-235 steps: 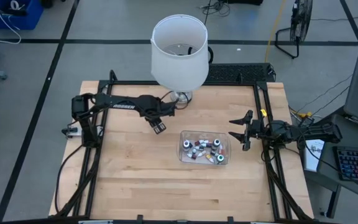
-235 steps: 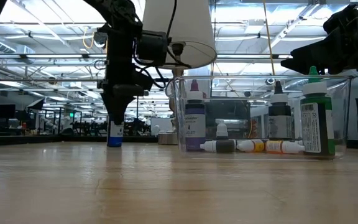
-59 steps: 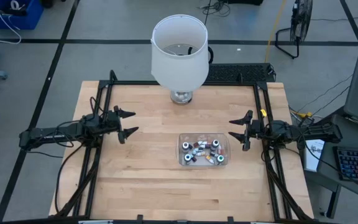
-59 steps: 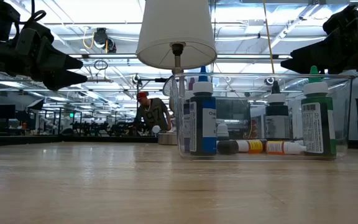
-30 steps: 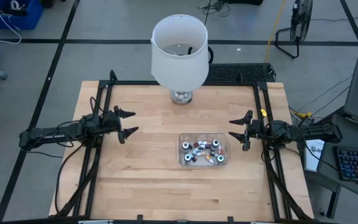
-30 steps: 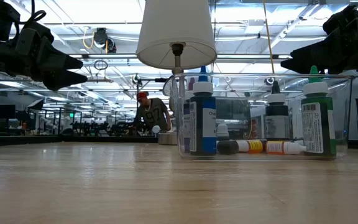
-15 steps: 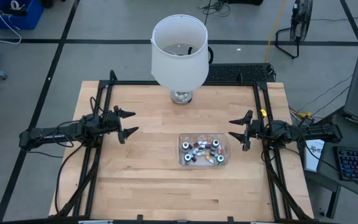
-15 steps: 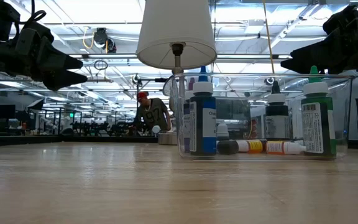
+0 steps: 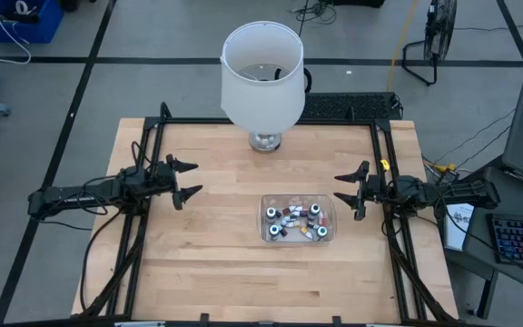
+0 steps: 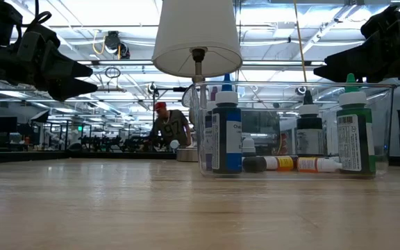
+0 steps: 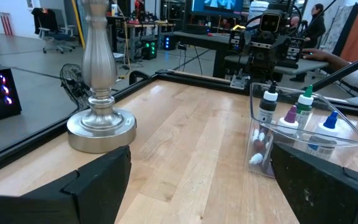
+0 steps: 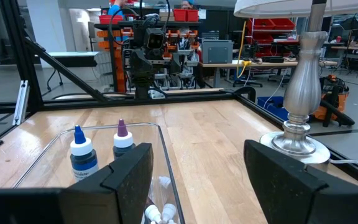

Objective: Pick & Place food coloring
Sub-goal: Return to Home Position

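Note:
Several small food coloring bottles [image 9: 299, 221] with white, teal and dark caps sit inside a clear rectangular tub [image 9: 266, 205] near the table's middle; some stand upright [image 10: 226, 128], some lie on the tub's floor [image 10: 283, 164]. My left gripper [image 9: 189, 178] hangs open above the table's left edge, fingers pointing toward the tub, with nothing between them. My right gripper [image 9: 342, 195] hangs open just right of the tub, also with nothing between its fingers. The wrist views show the tub [image 11: 347, 130] [image 12: 161, 146] beyond each pair of fingers.
A lamp with a white shade [image 9: 261, 74] and a silver base [image 11: 101, 127] stands at the table's far middle. A black frame [image 9: 384, 127] runs along the table's edges. Bare wood lies between my left gripper and the tub. A person [image 10: 167, 126] is in the room behind.

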